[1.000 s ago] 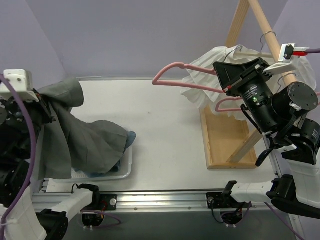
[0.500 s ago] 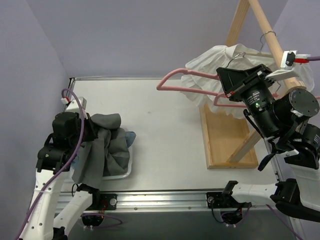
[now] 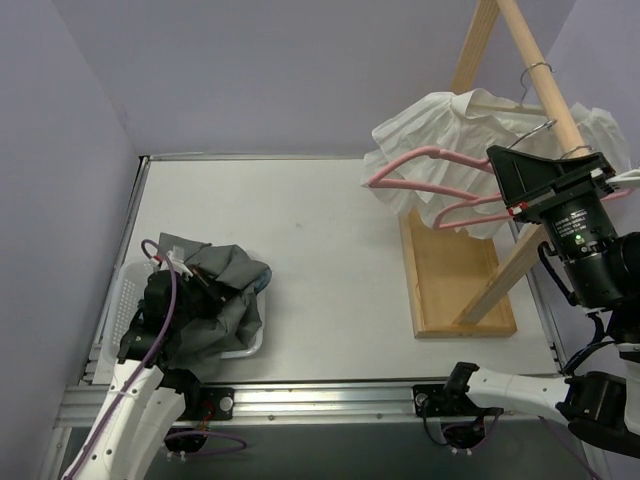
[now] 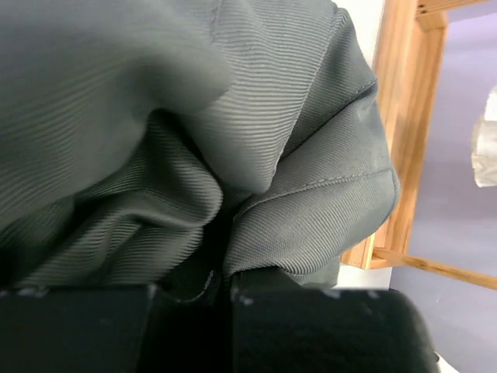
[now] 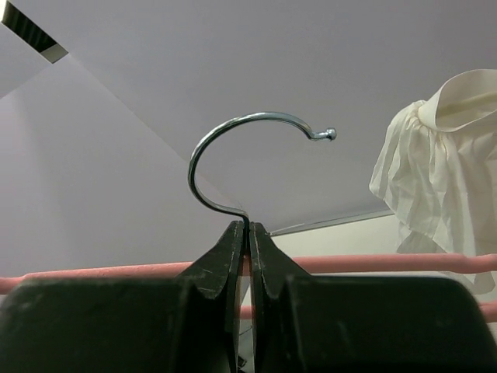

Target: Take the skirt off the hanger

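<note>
Left wrist view: the left fingers point(image 4: 233, 299) are closed on a fold of the grey skirt point(image 4: 233, 116), which bunches directly ahead of them, over the white bin point(image 3: 255, 338) on the bench point(image 3: 330, 260). The right fingers point(image 5: 241, 241) are clamped on the pink hanger point(image 5: 349, 264), just below its metal hook point(image 5: 256, 115).

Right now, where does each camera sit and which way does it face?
Top: above and behind the bases, looking down on the table; left arm and right arm show.
Left wrist: pressed against the skirt; left end effector shows, shut on it.
Right wrist: faces the wall; right end effector pinches the hanger under its hook.
Shared: top and right wrist both show the hanger.
</note>
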Controlling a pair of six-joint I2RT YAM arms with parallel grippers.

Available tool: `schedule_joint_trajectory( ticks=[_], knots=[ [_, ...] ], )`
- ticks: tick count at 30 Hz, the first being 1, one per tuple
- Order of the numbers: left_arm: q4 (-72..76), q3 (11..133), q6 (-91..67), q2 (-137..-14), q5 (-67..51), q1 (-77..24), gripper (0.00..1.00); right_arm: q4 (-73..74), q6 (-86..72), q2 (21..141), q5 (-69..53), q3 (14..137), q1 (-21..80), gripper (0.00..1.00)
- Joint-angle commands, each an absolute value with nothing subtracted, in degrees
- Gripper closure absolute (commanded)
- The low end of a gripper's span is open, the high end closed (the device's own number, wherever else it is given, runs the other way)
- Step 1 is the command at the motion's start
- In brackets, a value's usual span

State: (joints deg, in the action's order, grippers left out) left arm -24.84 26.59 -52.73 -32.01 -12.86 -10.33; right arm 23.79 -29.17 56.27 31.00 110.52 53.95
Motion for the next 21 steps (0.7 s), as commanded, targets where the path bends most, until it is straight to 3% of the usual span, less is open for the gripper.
schedule_joint_trajectory(
  ticks=[1,4,6,11,21],
  knots=[
    [-31.08,36.67,-50.31,-36.95,-9.86,-10.02,0.98,21.88,-28.04,54.94,34.97,110.66,56.42,1.00],
    [-42.00,46.20,-39.48,-46.54,-3.70,-10.02,0.98,20.84,-28.30,51.78,38.14,108.73,59.76,1.00],
    [-38.52,45.97,-37.97,-48.59,-8.75,-10.02,0.98,20.39,-28.39,50.63,40.85,107.76,61.69,1.00],
    [-37.18,47.28,-41.21,-52.29,-6.69,-11.86,0.98,20.21,-27.34,50.27,43.50,108.19,67.76,1.00],
    [-39.64,39.64,-51.33,-52.09,17.21,-16.96,0.98,17.41,-27.16,54.75,40.35,106.53,70.75,1.00]
  ],
)
